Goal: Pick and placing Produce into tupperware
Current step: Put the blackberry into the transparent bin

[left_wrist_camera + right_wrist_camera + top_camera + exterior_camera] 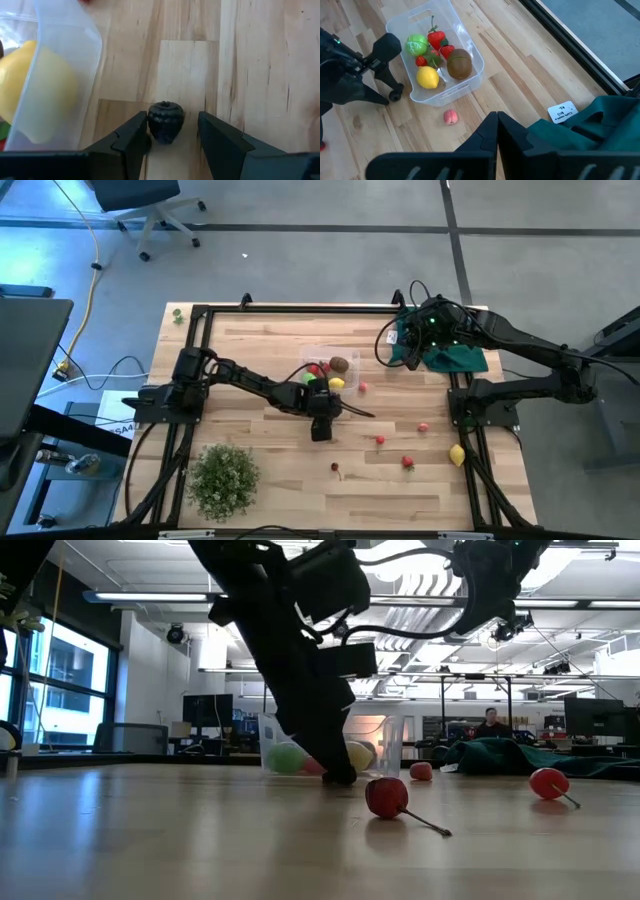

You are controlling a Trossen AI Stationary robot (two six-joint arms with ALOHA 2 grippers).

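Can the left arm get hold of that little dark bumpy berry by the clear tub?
Probably yes: the left gripper is open around the small dark bumpy berry, with nothing between them.

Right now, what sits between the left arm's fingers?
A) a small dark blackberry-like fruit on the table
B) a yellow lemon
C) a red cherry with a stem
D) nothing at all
A: the left wrist view shows a small dark bumpy fruit resting on the wood between the left gripper's open fingers, just beside the tupperware wall.
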